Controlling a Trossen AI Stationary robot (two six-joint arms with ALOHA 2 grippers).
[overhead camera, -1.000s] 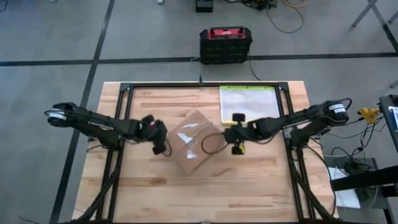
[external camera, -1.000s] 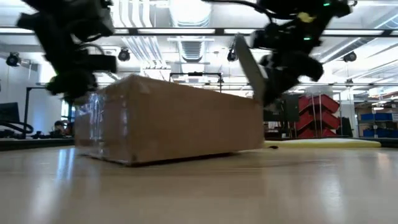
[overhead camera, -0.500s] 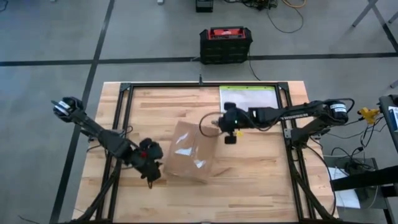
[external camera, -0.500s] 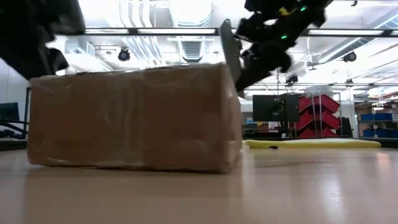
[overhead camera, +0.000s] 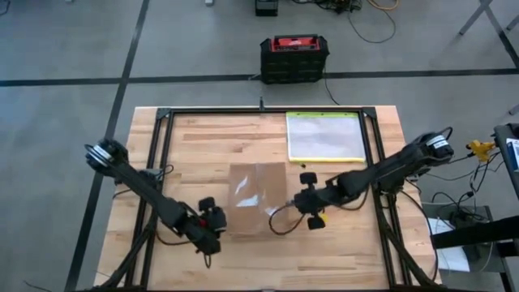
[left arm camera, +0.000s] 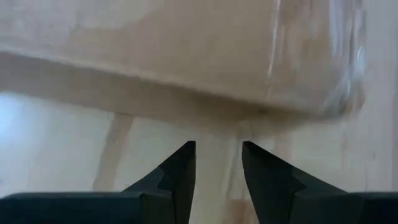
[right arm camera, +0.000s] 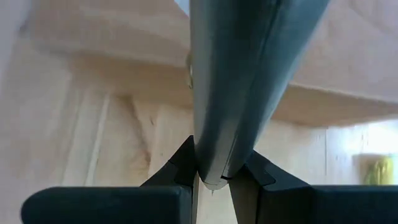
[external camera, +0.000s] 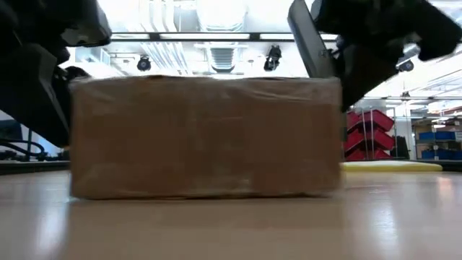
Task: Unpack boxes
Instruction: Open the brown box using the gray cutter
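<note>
The brown cardboard box [overhead camera: 258, 199] with shiny tape lies flat on the table, square to its edges, and fills the low view [external camera: 206, 137]. My left gripper [overhead camera: 212, 225] stands open just off the box's near-left corner, pointing at the box's side [left arm camera: 186, 56]; its own gripper point is [left arm camera: 217, 152]. My right gripper [overhead camera: 310, 204] is beside the box's right side, shut on a flat grey blade-like tool [right arm camera: 249, 62]. That tool slants up past the box's top right edge [external camera: 310, 36]. My right gripper pinches the grey tool's lower end [right arm camera: 211, 171] between its two fingers. The tool runs on along the fingers' line and slants upward, lifted clear of the table. Whether the tool touches the box, I cannot tell.
A clear pouch with yellow-green edge [overhead camera: 324, 136] lies flat at the far right of the table, its edge showing low behind the box [external camera: 393, 166]. A black-and-red case [overhead camera: 293, 57] stands on the floor beyond the far edge. Bare wood lies near and left of the box.
The box has turned from a diamond pose to square with the table edges and slid a little toward the near edge. My left gripper has swung toward the near edge and right, ending at the box's near-left corner. My right gripper went toward the far edge, then back nearer.
</note>
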